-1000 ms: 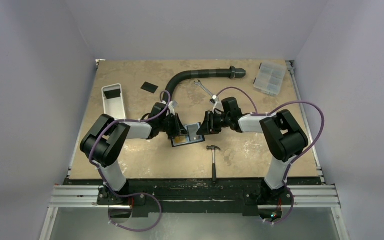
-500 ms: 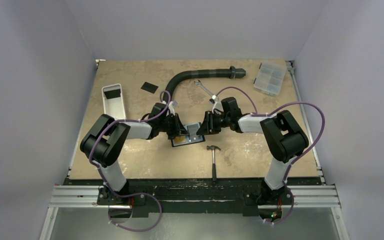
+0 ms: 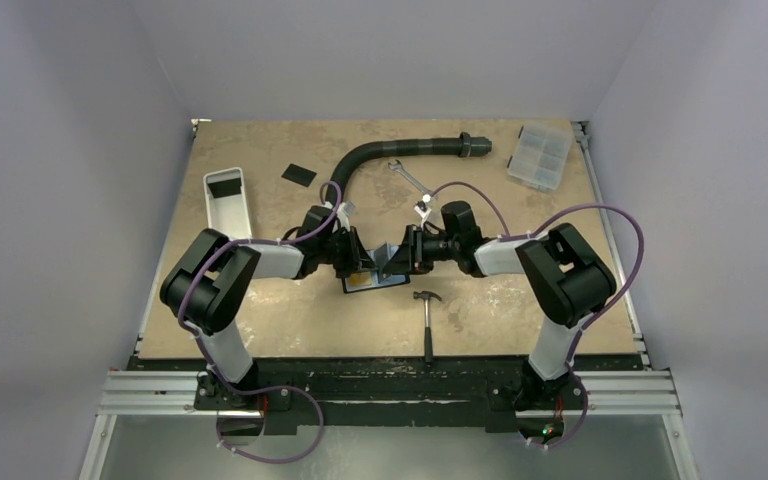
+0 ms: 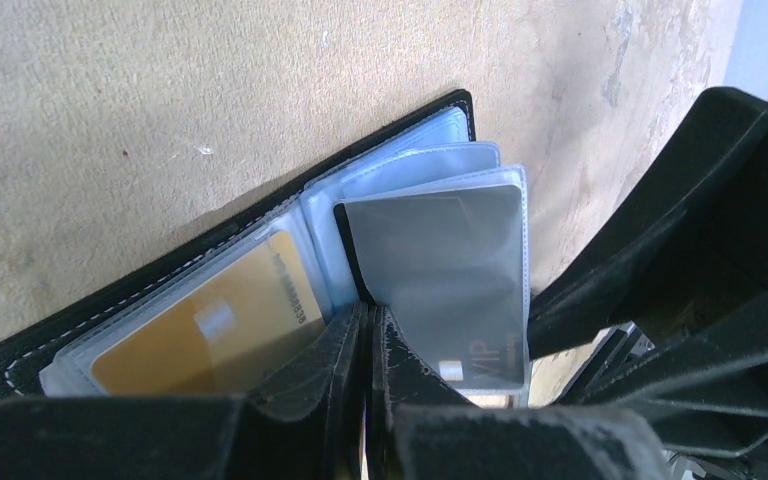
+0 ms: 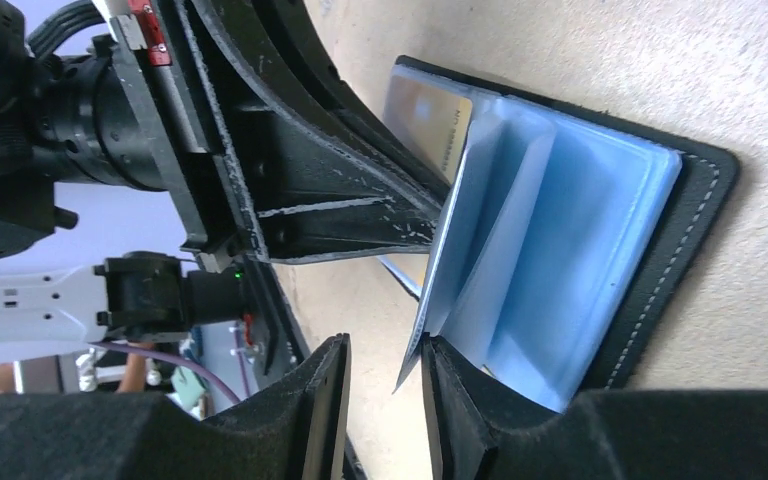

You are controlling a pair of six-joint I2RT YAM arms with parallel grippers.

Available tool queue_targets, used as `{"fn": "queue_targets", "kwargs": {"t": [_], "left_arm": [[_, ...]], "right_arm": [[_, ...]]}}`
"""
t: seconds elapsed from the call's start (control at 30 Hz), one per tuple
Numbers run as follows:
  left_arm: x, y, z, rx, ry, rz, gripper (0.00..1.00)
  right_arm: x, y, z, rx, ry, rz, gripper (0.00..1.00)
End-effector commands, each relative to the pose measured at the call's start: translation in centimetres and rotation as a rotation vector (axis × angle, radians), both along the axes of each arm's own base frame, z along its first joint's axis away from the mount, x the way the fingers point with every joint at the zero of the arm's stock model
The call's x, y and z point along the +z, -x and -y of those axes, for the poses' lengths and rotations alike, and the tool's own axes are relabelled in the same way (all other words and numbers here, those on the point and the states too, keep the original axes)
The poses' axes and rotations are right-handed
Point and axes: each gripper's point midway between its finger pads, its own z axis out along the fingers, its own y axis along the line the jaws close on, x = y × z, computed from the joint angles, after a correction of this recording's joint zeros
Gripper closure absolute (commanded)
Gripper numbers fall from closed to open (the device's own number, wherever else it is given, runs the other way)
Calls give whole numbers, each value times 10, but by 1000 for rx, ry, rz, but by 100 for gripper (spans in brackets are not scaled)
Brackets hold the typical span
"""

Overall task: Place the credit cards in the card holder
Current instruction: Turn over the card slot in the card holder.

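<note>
The black card holder (image 3: pixel 376 277) lies open at the table's middle, between both grippers. In the left wrist view a gold card (image 4: pixel 200 330) sits in its left pocket. A grey card marked VIP (image 4: pixel 440 260) sits in a clear sleeve that stands up. My left gripper (image 4: pixel 370 325) is shut on that sleeve's lower edge. My right gripper (image 5: pixel 385 385) is open at the holder's (image 5: pixel 580 230) right side, and a sleeve corner leans on one finger (image 5: pixel 450 400). One black credit card (image 3: pixel 298 174) lies loose at the back left. Another (image 3: pixel 225 186) lies in the white tray (image 3: pixel 230 218).
A black hose (image 3: pixel 390 150) curves across the back, with a wrench (image 3: pixel 407 180) just in front of it. A hammer (image 3: pixel 427 315) lies near the front, below the holder. A clear compartment box (image 3: pixel 540 156) sits at the back right corner.
My right gripper has moved left, over the holder's right side and close to the left gripper. The left arm has stayed in place, still shut.
</note>
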Motion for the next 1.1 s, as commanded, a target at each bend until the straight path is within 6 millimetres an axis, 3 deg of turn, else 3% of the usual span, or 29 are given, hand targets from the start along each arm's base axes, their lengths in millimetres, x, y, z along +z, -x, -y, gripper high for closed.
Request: {"fn": "queue_targets", "kwargs": {"t": [0.0, 0.17, 0.37, 0.6, 0.77, 0.93, 1.07], "left_arm": [[-43, 29, -23, -3, -144, -99, 99], [-36, 29, -22, -9, -137, -88, 96], [-7, 23, -26, -12, -135, -34, 80], [20, 23, -32, -8, -72, -14, 66], [46, 21, -59, 31, -67, 8, 64], [86, 13, -97, 89, -121, 99, 63], [117, 6, -114, 123, -192, 188, 61]], "right_arm": [[31, 1, -14, 3, -138, 5, 60], [19, -7, -12, -19, -86, 17, 58], [13, -13, -12, -3, -34, 52, 50], [19, -15, -21, 33, -17, 81, 50], [18, -13, -36, 69, 18, 97, 50], [12, -12, -54, 94, 36, 85, 47], [6, -11, -59, 105, 38, 71, 46]]}}
